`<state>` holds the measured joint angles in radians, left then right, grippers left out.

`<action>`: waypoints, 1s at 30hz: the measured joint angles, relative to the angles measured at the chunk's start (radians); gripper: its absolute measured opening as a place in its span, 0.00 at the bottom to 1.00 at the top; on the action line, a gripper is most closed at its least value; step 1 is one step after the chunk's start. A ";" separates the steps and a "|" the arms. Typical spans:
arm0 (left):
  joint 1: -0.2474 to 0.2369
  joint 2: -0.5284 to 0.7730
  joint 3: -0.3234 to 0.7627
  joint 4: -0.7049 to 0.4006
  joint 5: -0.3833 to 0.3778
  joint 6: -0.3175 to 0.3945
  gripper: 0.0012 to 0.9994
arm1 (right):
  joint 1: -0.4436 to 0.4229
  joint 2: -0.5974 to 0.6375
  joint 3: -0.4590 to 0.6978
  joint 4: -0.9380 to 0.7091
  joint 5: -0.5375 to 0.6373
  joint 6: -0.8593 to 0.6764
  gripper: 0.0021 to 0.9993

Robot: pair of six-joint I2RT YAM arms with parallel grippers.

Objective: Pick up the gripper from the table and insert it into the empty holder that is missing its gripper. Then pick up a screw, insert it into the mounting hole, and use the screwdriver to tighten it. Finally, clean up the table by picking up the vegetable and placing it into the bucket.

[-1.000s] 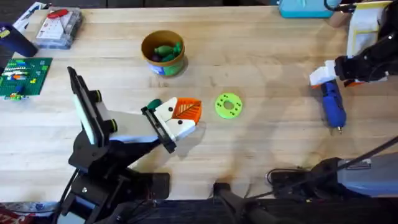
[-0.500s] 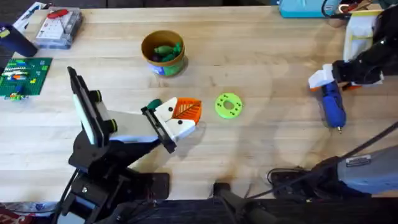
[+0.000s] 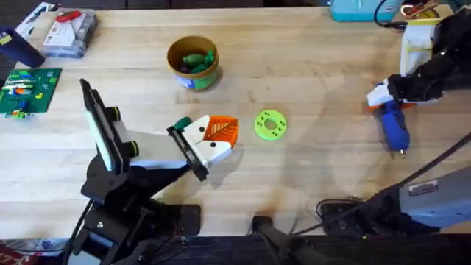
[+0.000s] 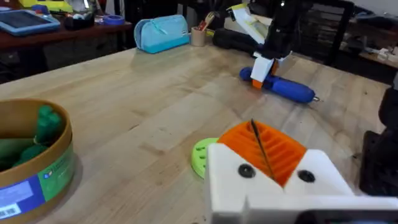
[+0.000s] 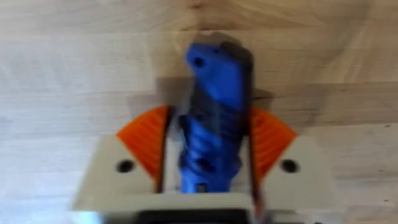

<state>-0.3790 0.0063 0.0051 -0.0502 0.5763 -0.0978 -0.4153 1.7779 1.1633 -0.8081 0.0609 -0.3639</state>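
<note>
The wooden worktop (image 3: 309, 66) carries everything here. The left arm rises from its base at the lower left, and its hand (image 3: 219, 140) lies low over the middle of the worktop, just beside a flat green disc (image 3: 270, 124). In the left wrist view its two orange pads (image 4: 264, 146) meet with only a thin dark line between them, holding nothing.

The right hand (image 3: 388, 97) sits at the far right of the worktop, over the handle end of the screwdriver (image 3: 394, 129). In the right wrist view the blue handle (image 5: 214, 99) lies between the orange pads (image 5: 146, 140), which sit close on both sides of it; whether they press it I cannot tell.

The screwdriver lies flat on the worktop. Its long axis runs from the far edge toward the near edge, handle under the right hand, thin metal tip (image 3: 402, 152) pointing toward the arms' bases.

The bucket (image 3: 193, 62) stands upright at the far left-centre, well apart from both hands, with green vegetables (image 3: 195, 60) inside.
</note>
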 joint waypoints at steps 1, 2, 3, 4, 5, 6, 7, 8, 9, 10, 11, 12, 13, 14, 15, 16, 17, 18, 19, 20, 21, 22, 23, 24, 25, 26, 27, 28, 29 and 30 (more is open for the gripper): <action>0.000 0.000 0.000 0.000 0.000 0.000 0.01 | -0.001 0.000 0.000 0.005 0.003 0.000 0.47; 0.000 0.000 0.000 0.000 0.000 0.000 0.01 | -0.002 0.000 0.000 0.007 0.004 0.000 0.32; 0.000 0.000 0.000 0.000 0.000 0.000 0.01 | -0.002 0.001 0.000 0.010 0.005 0.001 0.18; 0.000 0.000 0.000 0.000 0.000 0.000 0.01 | -0.002 0.004 0.000 0.011 0.004 0.002 0.06; 0.000 0.000 0.000 0.000 0.000 0.000 0.01 | -0.002 0.006 0.000 0.011 0.001 0.004 0.03; 0.000 0.000 0.000 0.000 0.000 0.000 0.01 | -0.002 0.008 0.000 0.012 -0.004 0.004 0.02; 0.000 0.000 0.000 0.000 0.000 0.000 0.01 | -0.002 0.007 0.000 0.012 -0.010 0.005 0.03; 0.000 0.000 0.000 0.000 0.000 0.000 0.01 | -0.002 0.007 0.000 0.012 -0.016 0.004 0.03; 0.000 0.000 0.000 0.000 0.000 0.000 0.01 | -0.002 0.007 0.000 0.012 -0.026 0.004 0.03; 0.000 0.000 0.000 0.000 0.000 0.000 0.01 | -0.002 0.006 0.000 0.012 -0.036 0.004 0.03; 0.000 0.000 0.000 0.000 0.000 0.000 0.01 | -0.002 0.005 0.000 0.012 -0.047 0.004 0.03; 0.000 0.000 0.000 0.000 0.000 0.000 0.01 | -0.002 0.003 0.000 0.012 -0.056 0.004 0.03; 0.000 0.000 0.000 0.000 0.000 0.000 0.01 | -0.002 -0.001 0.000 0.009 -0.064 0.004 0.03; 0.000 0.000 0.000 0.000 0.000 0.000 0.01 | -0.002 -0.008 0.000 0.007 -0.071 0.005 0.03; 0.000 0.000 0.000 0.000 0.000 0.000 0.01 | -0.002 -0.021 0.001 0.003 -0.077 0.009 0.03; 0.000 0.000 0.000 0.000 0.000 0.000 0.01 | -0.002 -0.035 0.002 0.000 -0.081 0.015 0.03; 0.000 0.000 0.000 0.000 0.000 0.000 0.01 | -0.002 -0.053 0.005 -0.004 -0.086 0.022 0.03; 0.000 0.000 0.000 0.000 0.000 0.000 0.01 | -0.002 -0.074 0.012 -0.008 -0.089 0.031 0.03; 0.000 0.000 0.000 0.000 0.000 0.000 0.01 | -0.002 -0.096 0.019 -0.010 -0.092 0.044 0.03; 0.000 0.000 0.000 0.000 0.000 0.000 0.01 | -0.002 -0.119 0.028 -0.010 -0.094 0.054 0.03; 0.000 0.000 0.000 0.000 0.000 0.000 0.01 | -0.002 -0.145 0.037 -0.009 -0.098 0.064 0.03; 0.000 0.000 0.000 0.000 0.000 0.000 0.01 | -0.001 -0.174 0.044 -0.007 -0.103 0.073 0.03; 0.000 0.000 0.000 0.000 0.000 0.000 0.01 | 0.000 -0.206 0.049 -0.006 -0.109 0.079 0.03; 0.000 0.000 0.000 0.000 0.000 0.000 0.01 | 0.003 -0.239 0.052 -0.007 -0.113 0.085 0.03; 0.000 0.000 0.000 0.000 0.000 0.000 0.01 | 0.008 -0.271 0.053 -0.008 -0.115 0.090 0.03; 0.000 0.000 0.000 0.000 0.000 0.000 0.01 | 0.014 -0.299 0.054 -0.010 -0.118 0.092 0.03; 0.000 0.000 0.000 0.000 0.000 0.000 0.01 | 0.023 -0.329 0.054 -0.012 -0.119 0.096 0.03; 0.000 0.000 0.000 0.000 0.000 0.000 0.01 | 0.034 -0.358 0.054 -0.016 -0.122 0.099 0.03; 0.000 0.000 0.000 0.000 0.000 0.000 0.01 | 0.044 -0.380 0.055 -0.021 -0.123 0.099 0.03; 0.000 0.000 0.000 0.000 0.000 0.000 0.01 | 0.053 -0.397 0.055 -0.023 -0.127 0.100 0.03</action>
